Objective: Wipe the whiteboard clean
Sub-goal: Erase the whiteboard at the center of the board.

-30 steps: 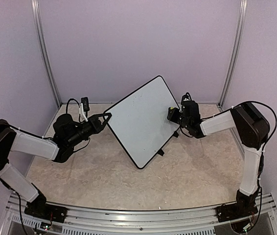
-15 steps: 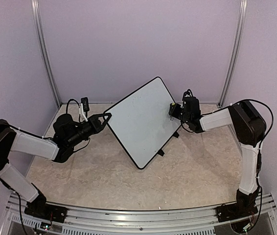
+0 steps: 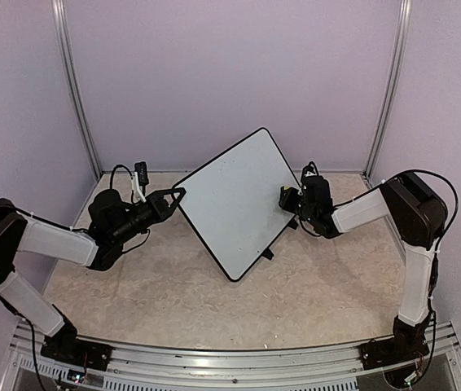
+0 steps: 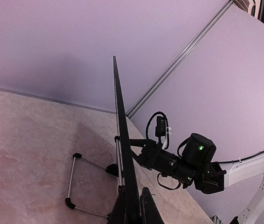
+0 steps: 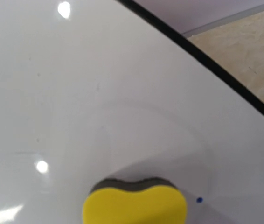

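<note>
The whiteboard [image 3: 234,199] stands tilted on one corner in the middle of the table, its white face nearly free of marks. My left gripper [image 3: 180,194] is shut on its left corner. In the left wrist view the whiteboard [image 4: 121,140] shows edge-on, pinched by my left gripper [image 4: 133,193]. My right gripper [image 3: 287,198] holds a yellow sponge [image 3: 283,193] against the whiteboard's right part. In the right wrist view the sponge [image 5: 135,205] presses on the whiteboard's face [image 5: 99,93], with a small blue dot [image 5: 199,200] beside it. The right fingers are hidden there.
The silver wire stand [image 4: 73,179] on the board's back rests on the beige tabletop [image 3: 312,285]. Purple walls [image 3: 230,73] enclose the back and sides. The right arm [image 4: 188,163] reaches in from the right to the board's right edge.
My right gripper slid the sponge up along the board's right edge, then back down and slightly inward. The left gripper and the board have not moved.
</note>
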Controlling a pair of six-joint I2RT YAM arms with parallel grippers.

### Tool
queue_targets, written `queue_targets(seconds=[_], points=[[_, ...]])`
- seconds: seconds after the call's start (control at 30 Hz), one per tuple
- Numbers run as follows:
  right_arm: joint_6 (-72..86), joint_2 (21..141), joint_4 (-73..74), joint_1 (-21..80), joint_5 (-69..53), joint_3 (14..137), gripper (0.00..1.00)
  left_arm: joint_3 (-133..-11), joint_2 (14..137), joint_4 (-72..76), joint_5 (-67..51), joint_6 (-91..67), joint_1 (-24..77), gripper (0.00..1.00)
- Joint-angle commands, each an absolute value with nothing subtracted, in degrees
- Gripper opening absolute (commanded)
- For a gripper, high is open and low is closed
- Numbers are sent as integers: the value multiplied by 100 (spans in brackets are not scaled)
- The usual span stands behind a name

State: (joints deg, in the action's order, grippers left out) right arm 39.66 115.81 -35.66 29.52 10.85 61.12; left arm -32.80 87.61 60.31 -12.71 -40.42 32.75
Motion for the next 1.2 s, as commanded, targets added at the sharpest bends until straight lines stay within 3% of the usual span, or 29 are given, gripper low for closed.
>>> queue_targets(seconds=[0.0, 0.37, 0.83, 1.17], points=[[3849, 11649, -3199, 3014, 806, 6385, 0, -3321, 8719, 6660, -2257, -3999, 3428, 0], [3668, 11946, -2789, 2903, 694, 7528, 0, -3314, 8721, 6643, -2251, -3977, 3419, 0], [4552, 11689, -3265, 2672, 709, 5745, 0, -3305, 8692, 6674, -2268, -4017, 3407, 0], [4543, 11689, -3373, 2622, 439, 5845, 0, -3313, 8680, 6669, -2259, -4008, 3436, 0]])
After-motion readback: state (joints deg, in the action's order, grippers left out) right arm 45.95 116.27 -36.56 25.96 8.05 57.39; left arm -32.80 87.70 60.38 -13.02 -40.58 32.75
